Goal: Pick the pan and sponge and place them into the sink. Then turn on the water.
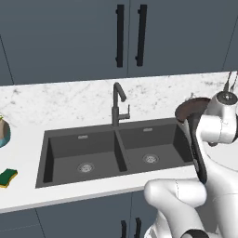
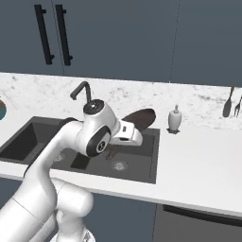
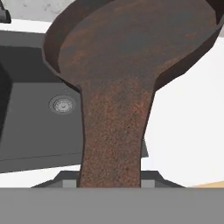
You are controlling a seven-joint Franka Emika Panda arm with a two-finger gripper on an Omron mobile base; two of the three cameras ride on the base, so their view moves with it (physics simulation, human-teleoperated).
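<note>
Hand view shows the gripper (image 3: 110, 181) clamped on the handle of the pan (image 3: 131, 48), whose rusty dark-brown dish fills the upper frame above the sink's (image 3: 30, 131) right basin edge and the white counter (image 3: 188, 131). Left base view has the pan (image 1: 191, 108) lifted at the right end of the sink (image 1: 44, 158), behind the arm, while the sponge (image 1: 8, 177) lies on the counter left of the sink, near a teal bowl (image 1: 3, 132).

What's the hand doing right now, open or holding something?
Hand: shut on the pan, gripping its handle, raised at the right edge of the sink.
</note>
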